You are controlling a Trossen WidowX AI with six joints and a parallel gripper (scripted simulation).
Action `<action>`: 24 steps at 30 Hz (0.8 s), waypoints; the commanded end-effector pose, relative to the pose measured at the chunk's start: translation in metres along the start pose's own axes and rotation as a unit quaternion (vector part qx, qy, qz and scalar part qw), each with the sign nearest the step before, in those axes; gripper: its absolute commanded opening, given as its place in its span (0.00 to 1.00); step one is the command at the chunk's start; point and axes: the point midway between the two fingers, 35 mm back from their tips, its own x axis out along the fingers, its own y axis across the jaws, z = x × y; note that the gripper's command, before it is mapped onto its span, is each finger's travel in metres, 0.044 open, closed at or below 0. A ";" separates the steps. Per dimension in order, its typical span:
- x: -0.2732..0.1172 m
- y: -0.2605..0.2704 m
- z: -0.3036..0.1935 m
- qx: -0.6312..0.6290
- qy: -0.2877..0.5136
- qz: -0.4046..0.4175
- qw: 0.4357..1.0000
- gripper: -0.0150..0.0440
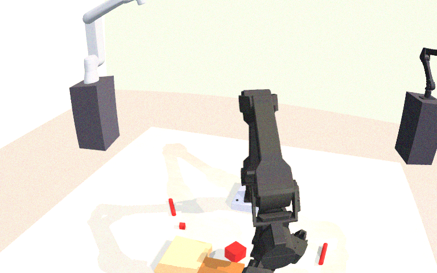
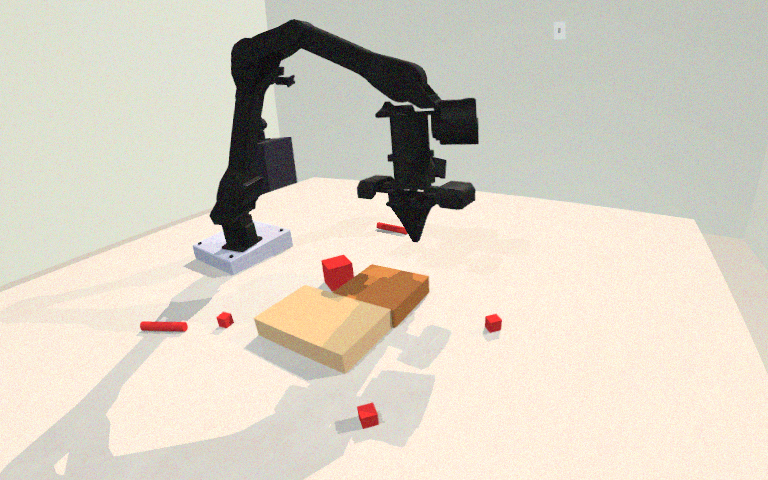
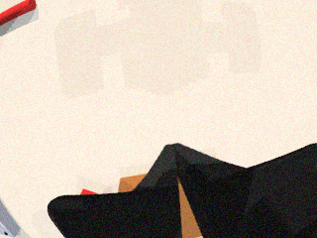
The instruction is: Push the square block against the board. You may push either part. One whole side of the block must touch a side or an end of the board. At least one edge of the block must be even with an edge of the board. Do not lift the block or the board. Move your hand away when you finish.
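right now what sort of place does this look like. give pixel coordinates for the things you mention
Probably a robotics lab or test room: a black arm (image 1: 270,173) (image 2: 339,50) is mounted on the table (image 1: 370,199) (image 2: 594,254), and two more arms stand on dark pedestals (image 1: 91,119) (image 1: 419,132) beyond it.
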 end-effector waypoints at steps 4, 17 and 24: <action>-0.003 -0.019 -0.016 0.114 0.000 -0.003 0.993 0.25; -0.005 -0.049 -0.051 0.331 0.001 -0.004 0.944 0.25; -0.005 -0.063 -0.073 0.443 0.002 -0.005 0.897 0.25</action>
